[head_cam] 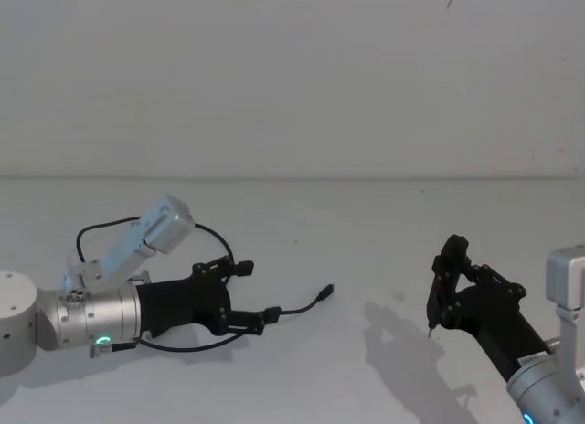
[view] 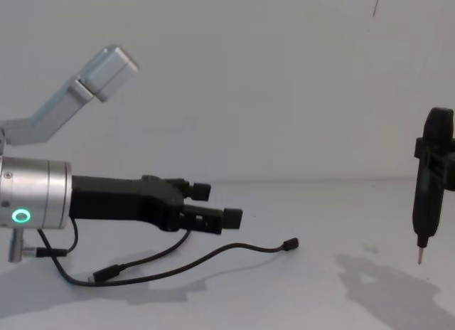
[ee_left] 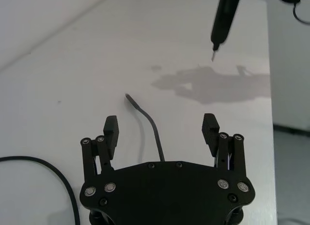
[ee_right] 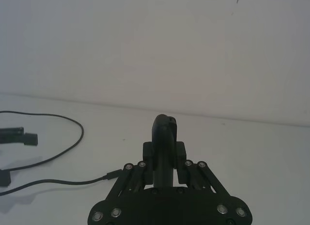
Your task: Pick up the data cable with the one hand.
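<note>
My left gripper [head_cam: 257, 291], jaws spread wide and holding nothing, hovers low over the white table [head_cam: 384, 214] at the left of the scene. It reaches toward the right, and a green ring [view: 22, 216] glows on its silver wrist. The data cable [head_cam: 302, 306] lies on the table beneath it. One small black plug [view: 290, 243] rests on the surface just right of my fingertips, and from there the thin black line curves back leftward under the gripper and loops around near the wrist. Seen from the left wrist, a strand of the cable [ee_left: 151, 124] runs along the table through the gap between my two fingers [ee_left: 111, 128], touching neither. A second strand sweeps past on the table beside the gripper body. From the chest view, there is clear space between the fingers and the cable below them. Well apart, at the right of the scene, my right gripper [head_cam: 450, 276] is raised above the table. Its jaws are closed on a slim black pin-tipped tool [view: 426, 195], which hangs upright with its pin pointing down, clear of the surface, casting a shadow on the table beneath.
</note>
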